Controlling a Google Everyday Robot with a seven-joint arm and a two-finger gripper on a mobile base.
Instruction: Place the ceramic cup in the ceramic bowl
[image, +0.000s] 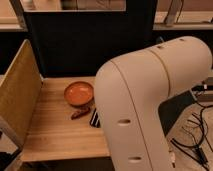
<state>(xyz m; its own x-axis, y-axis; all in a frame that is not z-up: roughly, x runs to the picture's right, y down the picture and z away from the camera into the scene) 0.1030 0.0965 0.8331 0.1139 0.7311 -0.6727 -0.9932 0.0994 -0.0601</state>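
Observation:
The ceramic bowl (79, 93), orange-brown inside with a darker rim, sits on the wooden table (50, 130) near its back middle. The ceramic cup is not in view. My big white arm (150, 100) fills the right half of the view and hides whatever lies behind it. My gripper is hidden behind the arm. A dark striped object (94, 118) shows at the arm's left edge, just in front and to the right of the bowl.
A small reddish-brown object (80, 114) lies on the table just in front of the bowl. A tan woven panel (17, 95) stands along the table's left side. A dark wall (85, 45) backs the table. Cables (197, 140) lie on the floor at right.

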